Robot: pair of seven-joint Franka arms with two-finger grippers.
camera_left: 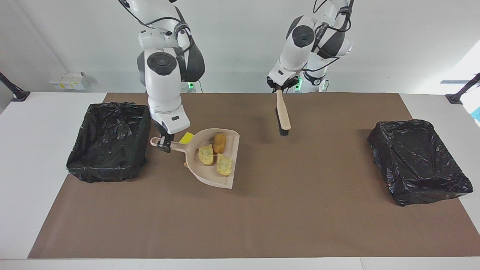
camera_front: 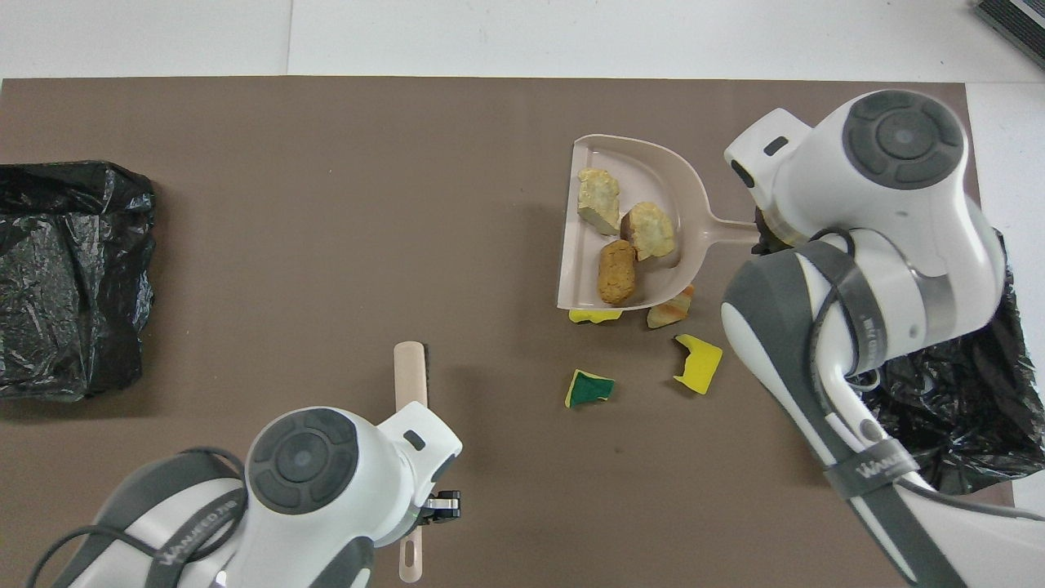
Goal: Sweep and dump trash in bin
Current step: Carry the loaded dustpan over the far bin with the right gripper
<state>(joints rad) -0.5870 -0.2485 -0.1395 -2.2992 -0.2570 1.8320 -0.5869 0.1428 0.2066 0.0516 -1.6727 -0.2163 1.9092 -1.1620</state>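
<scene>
Carrying the dustpan (camera_left: pixel 210 159) by its handle, the right gripper (camera_left: pixel 164 144) is clamped shut on it, just beside the black-lined bin (camera_left: pixel 108 140) at the right arm's end of the table. In the facing view the pan's long axis runs from the handle, next to the bin, away toward mid-table; three trash lumps (camera_left: pixel 214 154) ride in it. A yellow scrap (camera_left: pixel 186 138) shows past the pan's rim. The left gripper (camera_left: pixel 278 87) grips the brush (camera_left: pixel 282 114), hanging bristles-down and moving.

In the overhead view, the dustpan (camera_front: pixel 637 220) hides part of two scraps; a green-topped sponge (camera_front: pixel 589 389) and a yellow piece (camera_front: pixel 698 363) lie nearer the robots on the brown mat (camera_front: pixel 326 204). White wall; second bin (camera_front: pixel 69 278) well apart.
</scene>
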